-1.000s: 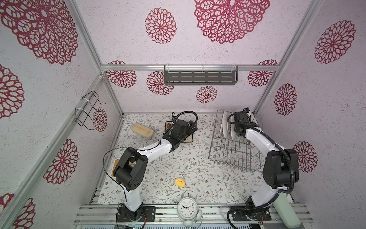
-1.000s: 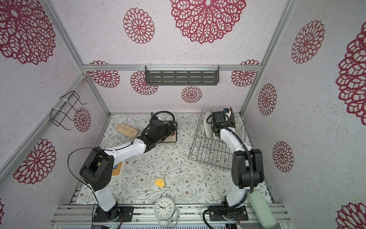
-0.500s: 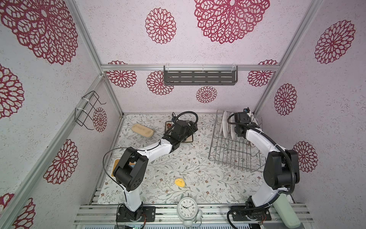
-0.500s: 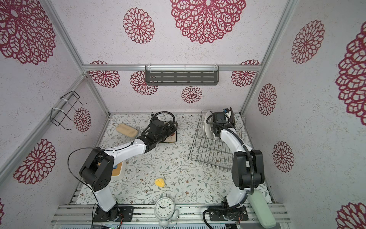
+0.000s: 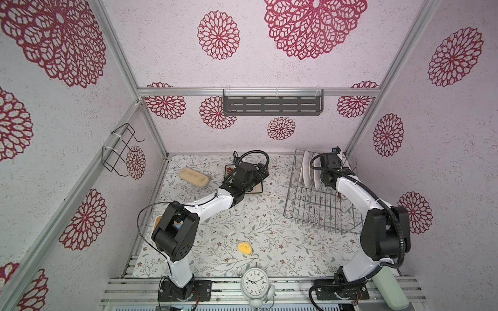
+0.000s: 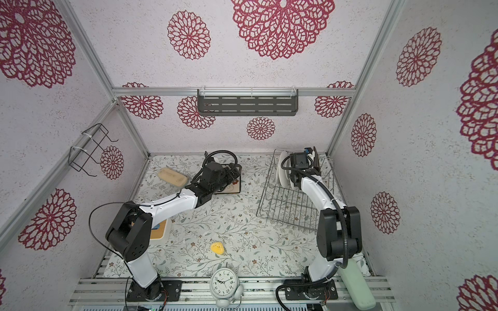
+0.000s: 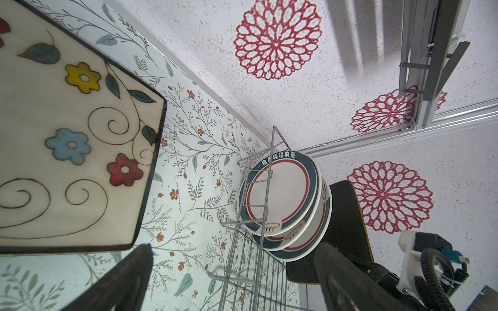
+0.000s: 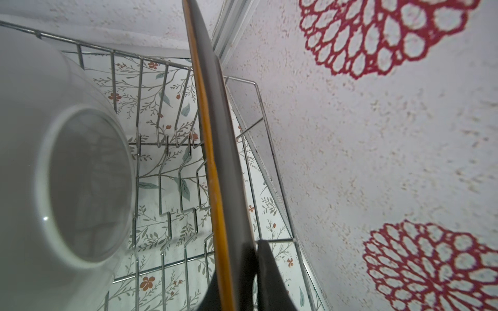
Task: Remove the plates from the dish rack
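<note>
While nothing is seen moved since before, right tool [image 8: 238,272] is clamped on dark square plate [image 8: 218,129] in dish rack [image 5: 320,207]; left tool [image 7: 233,251] is spread open over flowered plate [image 7: 67,140].

The left arm [image 5: 210,204] reached forward and low, left claw [image 7: 234,250] spread wide and empty. The right arm [image 5: 358,191] arched forward, wrist pitched down, right claw [image 8: 239,269] clamped on the rim of a plate [image 8: 223,161].
</note>
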`<state>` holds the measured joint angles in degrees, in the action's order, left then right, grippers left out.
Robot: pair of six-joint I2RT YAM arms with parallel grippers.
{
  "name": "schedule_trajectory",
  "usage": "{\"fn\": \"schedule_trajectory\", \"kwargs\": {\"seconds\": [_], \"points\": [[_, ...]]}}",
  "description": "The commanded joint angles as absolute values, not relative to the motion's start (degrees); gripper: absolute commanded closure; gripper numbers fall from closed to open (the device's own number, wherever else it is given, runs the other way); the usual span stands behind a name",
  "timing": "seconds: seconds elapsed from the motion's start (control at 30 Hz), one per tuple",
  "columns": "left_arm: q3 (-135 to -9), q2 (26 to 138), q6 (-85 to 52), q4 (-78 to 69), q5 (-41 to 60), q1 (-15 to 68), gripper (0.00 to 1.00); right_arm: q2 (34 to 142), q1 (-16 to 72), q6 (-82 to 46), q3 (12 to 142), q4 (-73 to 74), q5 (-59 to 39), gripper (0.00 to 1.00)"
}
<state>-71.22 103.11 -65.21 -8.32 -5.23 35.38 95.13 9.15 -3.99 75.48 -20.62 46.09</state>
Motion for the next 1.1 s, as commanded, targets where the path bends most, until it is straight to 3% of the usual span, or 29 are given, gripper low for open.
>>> {"fn": "schedule_trajectory", "kwargs": {"seconds": [0.0, 1.07], "points": [[-70.93, 101.66, -64.86, -9.52, -5.62, 35.70, 0.02, 89.66, 9.36, -2.61, 76.95, -15.33, 50.92, 1.00], [-70.00, 101.33, -64.99, -9.95, -5.60, 35.95, 0.02, 84.64, 11.59, 2.02, 75.06, -8.75, 57.95, 1.00]]}}
